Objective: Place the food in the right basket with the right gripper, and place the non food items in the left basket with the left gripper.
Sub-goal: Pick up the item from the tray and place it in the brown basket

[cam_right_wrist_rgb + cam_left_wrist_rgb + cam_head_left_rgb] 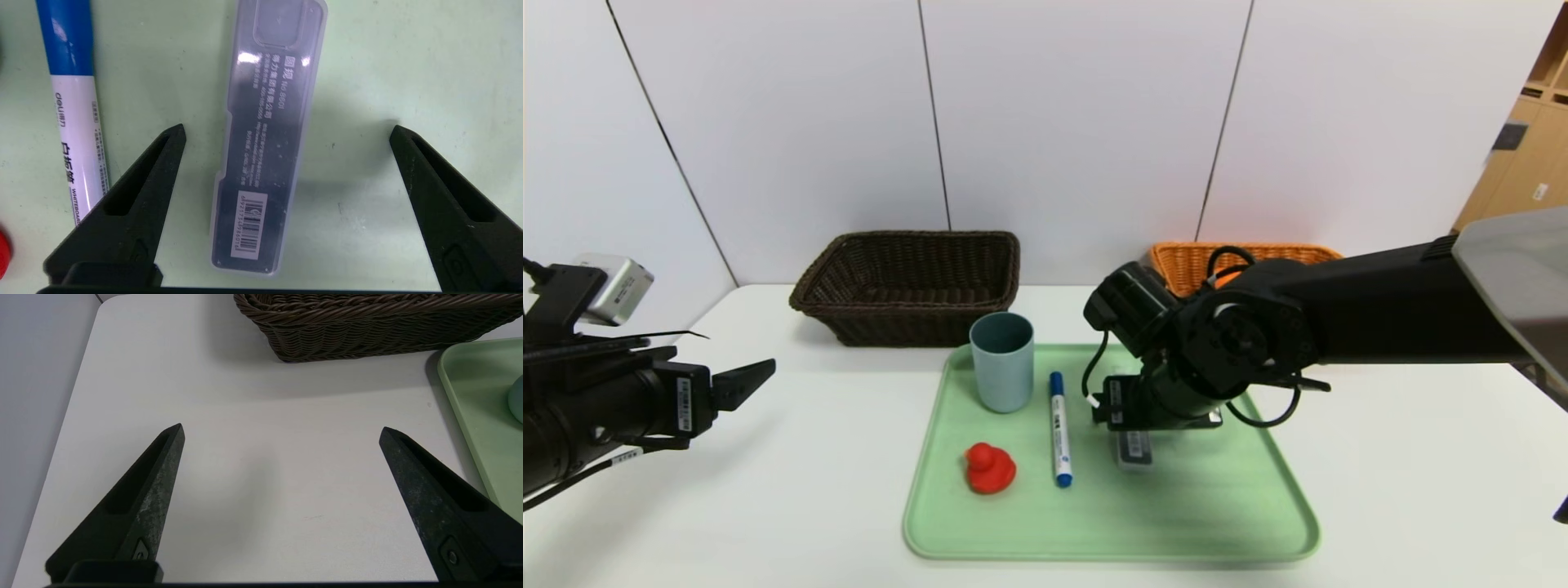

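A green tray [1217,523] holds a blue-grey cup [1002,362], a blue-and-white whiteboard marker [1059,429], a red toy [989,468] and a clear plastic case with dark contents and a barcode [1134,448]. My right gripper [1135,425] is down around the case. In the right wrist view the gripper [287,127] is open, and the case [265,163] lies flat on the tray between the fingers, nearer the one beside the marker [77,122]. My left gripper [747,377] is open and empty over bare table at the left [282,427].
A dark brown wicker basket [907,286] stands at the back left, beyond the left gripper [367,330]. An orange wicker basket [1188,261] stands at the back right, partly hidden by the right arm. White table surrounds the tray; a wall runs behind.
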Controlling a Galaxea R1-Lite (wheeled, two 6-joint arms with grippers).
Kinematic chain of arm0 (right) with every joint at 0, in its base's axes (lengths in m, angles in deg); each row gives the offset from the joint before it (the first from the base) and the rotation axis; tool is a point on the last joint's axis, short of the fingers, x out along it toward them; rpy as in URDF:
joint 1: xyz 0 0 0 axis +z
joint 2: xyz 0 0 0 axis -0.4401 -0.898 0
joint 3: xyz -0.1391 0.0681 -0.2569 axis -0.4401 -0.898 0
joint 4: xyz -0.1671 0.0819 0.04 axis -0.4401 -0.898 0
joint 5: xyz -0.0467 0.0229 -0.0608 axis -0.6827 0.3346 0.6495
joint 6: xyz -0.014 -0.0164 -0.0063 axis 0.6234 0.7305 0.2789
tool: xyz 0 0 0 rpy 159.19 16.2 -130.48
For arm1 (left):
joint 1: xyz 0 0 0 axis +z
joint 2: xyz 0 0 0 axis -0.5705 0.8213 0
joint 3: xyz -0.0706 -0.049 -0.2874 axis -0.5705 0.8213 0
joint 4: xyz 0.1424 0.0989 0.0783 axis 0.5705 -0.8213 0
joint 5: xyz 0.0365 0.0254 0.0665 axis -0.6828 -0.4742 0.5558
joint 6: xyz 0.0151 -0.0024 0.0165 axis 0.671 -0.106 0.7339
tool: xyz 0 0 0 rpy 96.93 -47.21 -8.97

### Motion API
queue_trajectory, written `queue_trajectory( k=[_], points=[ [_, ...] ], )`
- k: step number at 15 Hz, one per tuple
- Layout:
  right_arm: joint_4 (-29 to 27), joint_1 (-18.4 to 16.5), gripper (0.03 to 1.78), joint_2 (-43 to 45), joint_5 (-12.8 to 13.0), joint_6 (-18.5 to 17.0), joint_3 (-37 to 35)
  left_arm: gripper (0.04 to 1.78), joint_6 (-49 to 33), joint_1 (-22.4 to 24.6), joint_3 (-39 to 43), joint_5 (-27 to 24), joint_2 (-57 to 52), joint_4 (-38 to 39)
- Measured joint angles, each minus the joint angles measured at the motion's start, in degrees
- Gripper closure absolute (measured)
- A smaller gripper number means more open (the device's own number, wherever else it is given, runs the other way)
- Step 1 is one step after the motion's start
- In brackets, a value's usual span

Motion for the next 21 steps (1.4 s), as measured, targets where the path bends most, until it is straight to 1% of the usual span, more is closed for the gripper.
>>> queue_trajectory(
  k=[1,3,5,7,8,15,18,19,20,21],
  points=[
    [0.7,0.0,0.38,0.1,0.0,0.2,-0.3,0.13,0.0,0.0,0.0,0.0,0.0,0.0],
    [0.8,0.0,0.65,0.1,0.0,0.2,-0.5,0.13,0.0,0.0,0.0,0.0,-0.1,0.0],
    [0.8,0.1,0.87,0.2,-0.1,0.2,-0.6,0.13,0.0,0.0,0.0,0.0,-0.1,0.0],
    [0.8,0.2,1.04,0.3,-0.2,0.2,-0.6,0.13,0.0,0.0,0.0,0.0,-0.1,0.0],
    [0.8,0.3,1.27,0.4,-0.2,0.1,-0.6,0.13,0.0,0.0,-0.1,0.0,-0.1,0.0],
    [1.0,0.6,1.27,2.3,0.1,0.3,-1.4,0.13,-0.1,0.0,0.0,0.0,-0.1,0.0],
    [1.7,1.5,1.27,6.2,2.4,1.7,-1.5,0.13,0.0,0.0,0.1,0.0,-0.1,0.0],
    [2.1,2.1,1.27,9.6,2.8,3.5,-1.5,0.13,0.0,0.0,0.1,0.0,-0.2,0.0],
    [4.5,2.7,1.27,12.7,3.0,6.6,-1.5,0.13,0.0,0.0,0.3,0.0,-0.3,0.0],
    [7.9,2.9,1.27,13.8,3.0,9.3,-1.9,0.13,0.0,0.0,0.5,0.0,-0.4,-0.1]
  ],
)
